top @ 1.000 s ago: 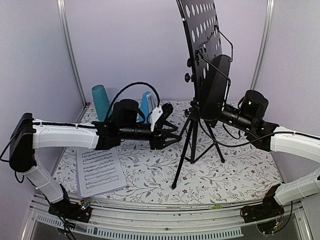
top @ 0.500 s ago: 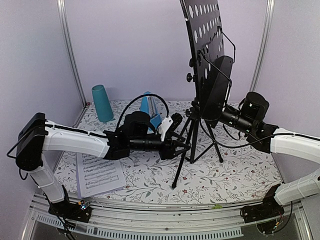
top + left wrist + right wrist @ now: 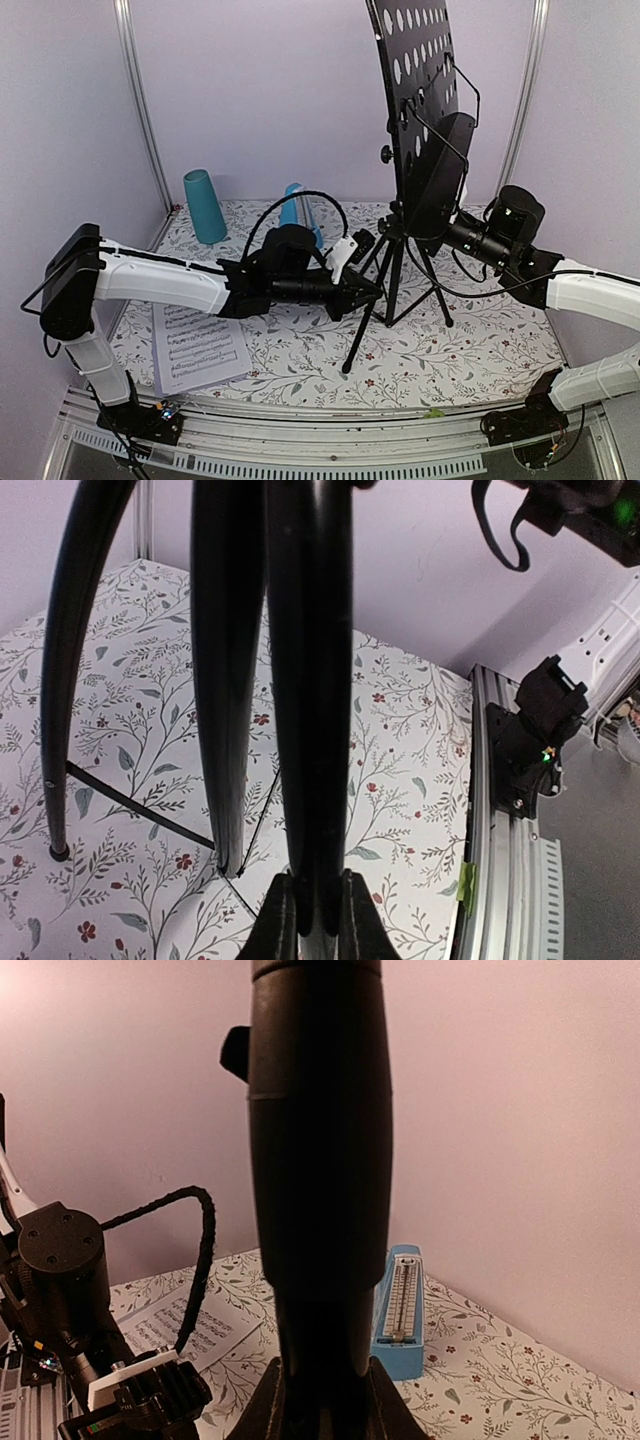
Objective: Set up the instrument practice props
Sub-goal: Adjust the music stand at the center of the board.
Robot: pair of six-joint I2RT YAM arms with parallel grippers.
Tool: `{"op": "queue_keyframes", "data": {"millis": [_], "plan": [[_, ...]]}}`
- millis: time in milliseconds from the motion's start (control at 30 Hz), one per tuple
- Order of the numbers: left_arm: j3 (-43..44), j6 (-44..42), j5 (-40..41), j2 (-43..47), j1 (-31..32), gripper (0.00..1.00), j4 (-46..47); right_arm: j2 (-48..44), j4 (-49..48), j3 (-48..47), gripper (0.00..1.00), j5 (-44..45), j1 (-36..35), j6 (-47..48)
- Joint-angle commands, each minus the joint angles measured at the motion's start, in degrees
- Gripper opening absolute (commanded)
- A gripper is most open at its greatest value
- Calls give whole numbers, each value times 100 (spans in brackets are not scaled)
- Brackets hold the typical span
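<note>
The black tripod music stand (image 3: 415, 70) stands right of centre on the floral counter (image 3: 480, 350), its perforated tray rising out of the top view. The left pincer (image 3: 372, 290) pinches the stand's front leg about midway up, its fingers (image 3: 275, 925) pressed against either side of the tube. The right pincer (image 3: 450, 232) clamps the thick central column just under the tray. One lower grip and one higher grip probably serve to control the lean of a tall, top-heavy prop while it is placed. The white sheet-music page (image 3: 198, 345) lies flat, well to the left of the stand and near the front edge, not yet on the tray. The blue metronome (image 3: 398, 1310) waits behind the stand's legs, with a teal cup (image 3: 204, 205) farther left.
</note>
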State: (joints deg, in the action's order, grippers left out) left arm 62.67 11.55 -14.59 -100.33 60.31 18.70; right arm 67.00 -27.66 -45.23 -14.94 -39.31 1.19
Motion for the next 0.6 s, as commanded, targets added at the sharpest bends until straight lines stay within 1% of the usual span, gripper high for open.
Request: {"op": "queue_keyframes", "data": {"millis": [0, 233, 567], "plan": [[202, -285, 203, 14, 81, 0, -760, -447, -841, -113, 0, 44, 89, 155], [171, -337, 266, 4, 83, 0, -1281, -608, -783, -70, 0, 60, 146, 189], [126, -338, 274, -45, 85, 0, -1538, -815, -680, -109, 0, 36, 187, 137]]}}
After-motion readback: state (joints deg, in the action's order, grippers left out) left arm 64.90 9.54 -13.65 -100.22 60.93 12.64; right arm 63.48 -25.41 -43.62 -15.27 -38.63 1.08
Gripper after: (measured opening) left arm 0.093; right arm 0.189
